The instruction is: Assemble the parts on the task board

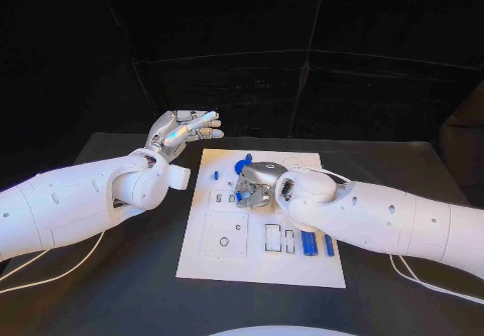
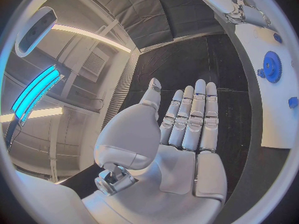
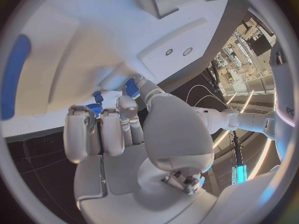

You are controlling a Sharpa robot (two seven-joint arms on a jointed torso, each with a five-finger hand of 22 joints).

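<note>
The white task board [image 1: 227,262] lies in the middle of the black table. My right hand [image 1: 255,187] reaches down over the board's middle, fingers curled. Its thumb and a fingertip [image 3: 128,102] are opening near a small blue part [image 3: 132,88], above the board's surface. A blue gear [image 1: 242,166] sits just behind that hand, with a small blue peg [image 1: 215,173] to its left. Two blue cylinders [image 1: 310,243] lie near the board's front right. My left hand [image 1: 187,129] hangs above the table off the board's far left corner, fingers straight and holding nothing [image 2: 190,119].
The board carries several empty slots and recesses [image 1: 224,234] at its front left. Bare black table [image 1: 111,294] surrounds the board. White cables [image 1: 40,269] [image 1: 424,280] trail from the left arm, and more run under the right arm.
</note>
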